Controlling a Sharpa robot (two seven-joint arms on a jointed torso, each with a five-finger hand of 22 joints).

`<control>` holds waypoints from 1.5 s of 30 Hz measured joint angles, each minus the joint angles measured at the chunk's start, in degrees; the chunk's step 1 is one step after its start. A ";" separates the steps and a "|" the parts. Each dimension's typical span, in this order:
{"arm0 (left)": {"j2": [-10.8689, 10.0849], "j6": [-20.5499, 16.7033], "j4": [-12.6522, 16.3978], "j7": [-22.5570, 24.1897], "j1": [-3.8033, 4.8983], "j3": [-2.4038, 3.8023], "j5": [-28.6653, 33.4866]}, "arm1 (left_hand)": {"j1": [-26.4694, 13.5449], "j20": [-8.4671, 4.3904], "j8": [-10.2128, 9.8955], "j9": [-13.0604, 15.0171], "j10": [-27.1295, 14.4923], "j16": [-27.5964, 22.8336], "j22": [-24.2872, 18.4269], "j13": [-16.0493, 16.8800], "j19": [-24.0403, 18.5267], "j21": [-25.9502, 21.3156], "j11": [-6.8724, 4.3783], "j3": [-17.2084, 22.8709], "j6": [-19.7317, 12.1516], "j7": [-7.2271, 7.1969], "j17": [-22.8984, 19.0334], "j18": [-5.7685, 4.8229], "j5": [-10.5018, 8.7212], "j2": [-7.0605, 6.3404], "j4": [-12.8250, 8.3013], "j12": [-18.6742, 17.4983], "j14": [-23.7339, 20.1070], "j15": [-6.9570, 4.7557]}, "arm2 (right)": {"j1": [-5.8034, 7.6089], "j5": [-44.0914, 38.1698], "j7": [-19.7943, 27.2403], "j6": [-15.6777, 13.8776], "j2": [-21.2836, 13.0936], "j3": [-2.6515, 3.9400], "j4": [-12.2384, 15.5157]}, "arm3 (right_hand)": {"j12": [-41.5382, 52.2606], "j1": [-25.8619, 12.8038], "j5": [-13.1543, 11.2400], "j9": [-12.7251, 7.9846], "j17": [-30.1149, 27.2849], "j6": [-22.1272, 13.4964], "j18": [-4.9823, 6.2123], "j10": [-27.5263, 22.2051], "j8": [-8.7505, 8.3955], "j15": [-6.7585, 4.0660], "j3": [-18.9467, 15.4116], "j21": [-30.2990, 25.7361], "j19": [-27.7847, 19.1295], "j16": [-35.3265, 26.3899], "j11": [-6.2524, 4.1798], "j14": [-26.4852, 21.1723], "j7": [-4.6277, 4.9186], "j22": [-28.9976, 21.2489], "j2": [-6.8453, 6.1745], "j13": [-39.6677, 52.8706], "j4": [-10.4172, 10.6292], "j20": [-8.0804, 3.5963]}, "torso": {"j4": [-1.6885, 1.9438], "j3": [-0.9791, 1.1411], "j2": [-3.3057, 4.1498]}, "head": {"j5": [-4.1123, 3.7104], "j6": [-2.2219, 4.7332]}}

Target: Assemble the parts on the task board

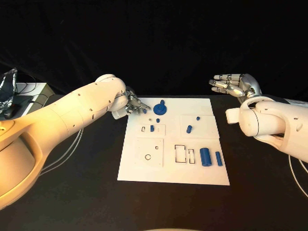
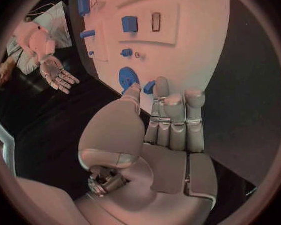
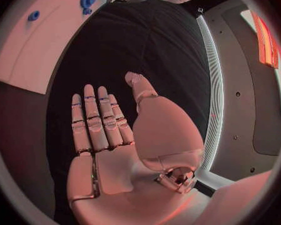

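White task board [image 1: 173, 173] on a black tabletop [image 1: 70, 202], blue parts [image 1: 205, 157] (gear [image 1: 160, 109] too), silver hands on white arms.

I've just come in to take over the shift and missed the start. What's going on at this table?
A two-armed robot is set to assemble small blue parts on the white task board. Its left hand is at the board's far left corner, fingers close to the blue gear, holding nothing yet. Its right hand is open above the black table, off the board's far right. The two blue cylinders and the small blue pegs lie on the board untouched.
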 measured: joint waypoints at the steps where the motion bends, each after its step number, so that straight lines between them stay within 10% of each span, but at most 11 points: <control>1: 0.03 0.02 -0.05 0.03 0.00 -0.02 0.05 | 0.28 0.00 0.00 0.03 0.00 0.02 0.06 0.00 0.00 0.00 0.00 0.12 0.00 0.00 0.07 0.00 0.00 0.28 -0.12 0.00 0.00 0.00 | 0.00 0.00 0.00 0.00 0.00 0.00 0.00 | 0.00 0.00 0.00 0.00 0.00 0.00 0.00 0.00 0.00 0.00 0.00 0.00 -0.09 0.00 0.00 0.00 0.00 0.00 0.00 0.00 0.00 0.10 | 0.01 0.00 0.01 | 0.00 -0.02; 13: 0.24 0.05 -0.27 0.40 0.00 -0.27 0.44 | 0.28 -0.41 -0.81 1.20 0.21 0.20 0.51 0.12 0.42 0.27 -0.21 1.65 0.40 -0.40 0.59 0.00 0.00 0.28 -1.00 0.00 0.20 -0.20 | 0.00 0.00 0.00 0.00 0.04 0.00 0.04 | 0.00 0.00 0.00 0.00 0.00 0.00 0.00 0.00 0.00 0.00 0.00 0.00 -0.63 0.00 0.00 0.00 0.00 -0.04 0.00 0.00 0.00 0.02 | -0.02 0.04 0.07 | 0.00 -0.13; 25: 0.11 -0.14 0.35 1.08 0.02 -0.30 1.07 | 4.93 -0.62 -0.64 2.11 0.54 0.20 0.99 0.01 0.62 0.49 -0.48 18.39 -0.71 -0.44 0.82 -0.01 -0.43 0.38 -5.11 -0.61 0.40 -0.40 | 0.00 0.00 -0.07 0.09 0.03 0.00 -0.05 | 0.00 0.00 0.00 0.00 0.00 0.00 0.00 0.00 0.00 0.00 0.00 0.00 -0.97 0.00 0.00 0.00 0.00 -0.05 0.00 0.00 0.00 0.05 | 0.03 0.07 0.05 | -0.09 -0.26; 33: -0.16 -0.73 0.99 1.49 0.00 -0.30 1.78 | -0.17 -0.64 2.31 2.15 1.23 0.20 1.60 0.71 0.63 1.08 -0.96 26.86 -1.27 -0.79 0.72 -0.01 0.43 -3.00 -5.13 0.15 0.75 -0.74 | 0.00 0.01 -0.16 0.27 -0.03 0.00 -0.14 | 0.00 0.00 0.22 0.00 0.00 0.01 0.00 0.00 0.00 0.00 0.00 -0.23 -1.11 0.00 0.00 0.01 -0.01 -0.05 0.00 0.00 0.00 0.10 | 0.04 0.07 0.01 | -0.03 -0.31; 34: -0.21 -0.85 1.11 1.52 0.00 -0.30 1.92 | -1.28 -0.94 2.45 6.29 1.39 0.20 1.75 0.84 0.94 1.40 -1.12 27.26 -1.26 -0.81 0.81 -0.13 1.13 -3.31 -4.74 0.46 0.92 -0.91 | 0.00 0.01 -0.17 0.29 -0.04 0.00 -0.15 | 0.00 0.00 0.22 0.00 0.00 0.01 0.00 0.00 0.00 0.00 0.00 -0.24 -1.11 0.00 0.00 0.00 -0.01 -0.05 0.00 0.00 0.00 0.10 | 0.05 0.07 -0.01 | -0.01 -0.31; 45: -2.70 -1.89 5.36 1.36 -0.01 -0.32 4.10 | -5.11 -1.75 3.19 10.11 2.08 0.63 2.40 1.34 1.75 2.50 -1.40 31.37 -1.14 -1.34 1.92 -0.95 2.58 -3.77 -7.45 1.39 1.76 -1.34 | 0.00 0.02 -0.39 0.58 -0.48 0.00 -0.35 | 0.00 0.00 0.21 0.00 0.00 0.01 0.00 0.00 0.00 0.00 0.00 -0.24 -1.51 0.00 0.00 0.01 -0.01 -0.11 0.00 0.00 0.00 0.10 | 0.46 0.09 -0.48 | 0.16 -0.36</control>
